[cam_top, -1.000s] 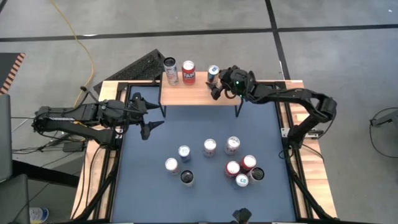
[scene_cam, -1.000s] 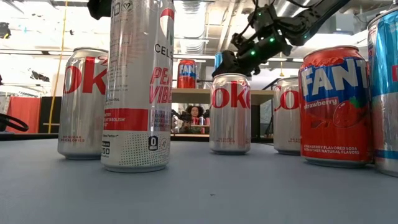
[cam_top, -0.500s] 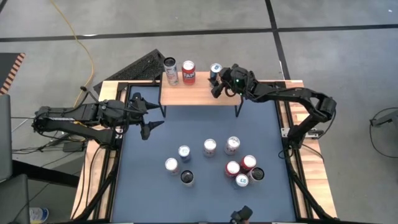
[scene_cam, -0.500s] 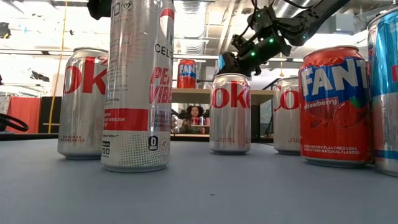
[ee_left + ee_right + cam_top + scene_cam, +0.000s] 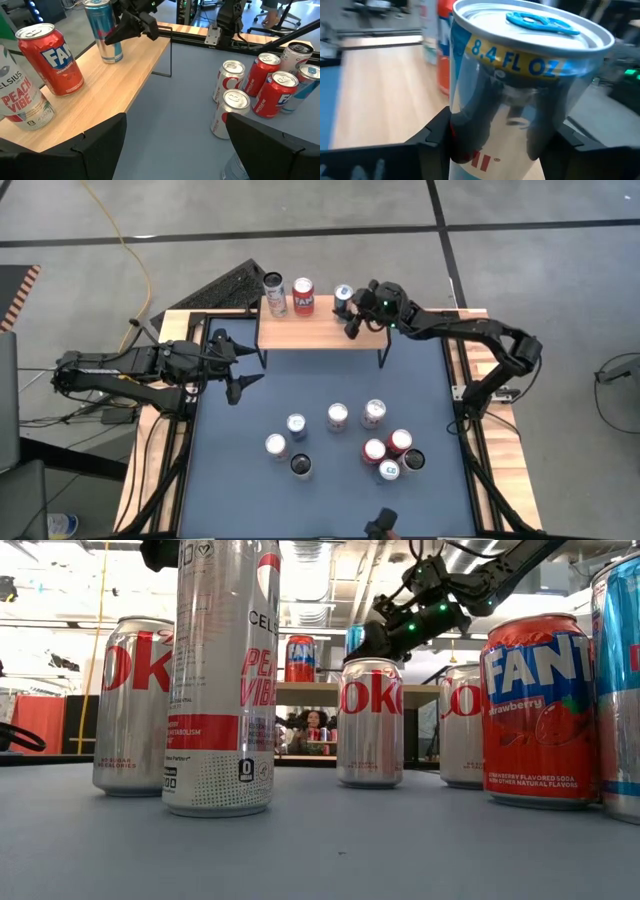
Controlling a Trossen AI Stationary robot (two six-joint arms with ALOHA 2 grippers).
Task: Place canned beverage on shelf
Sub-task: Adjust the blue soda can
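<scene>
The right tool point(image 5: 350, 315) grips the slim can point(image 5: 343, 297) near the shelf's point(image 5: 320, 332) right back corner, and releasing it tilted could topple it off that edge

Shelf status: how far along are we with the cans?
Done: tall white Celsius can and red Fanta can stand on the light-wood shelf. In hand: right gripper at slim blue-silver can on it. Remaining: cluster of cans on blue mat; left gripper waits open.

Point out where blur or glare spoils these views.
Right wrist view: the slim can fills the frame, shelf behind it blurred. Low view: bright ceiling glare, distant shelf soft. High view: evenly lit, sharp. Left wrist view: crisp.
</scene>
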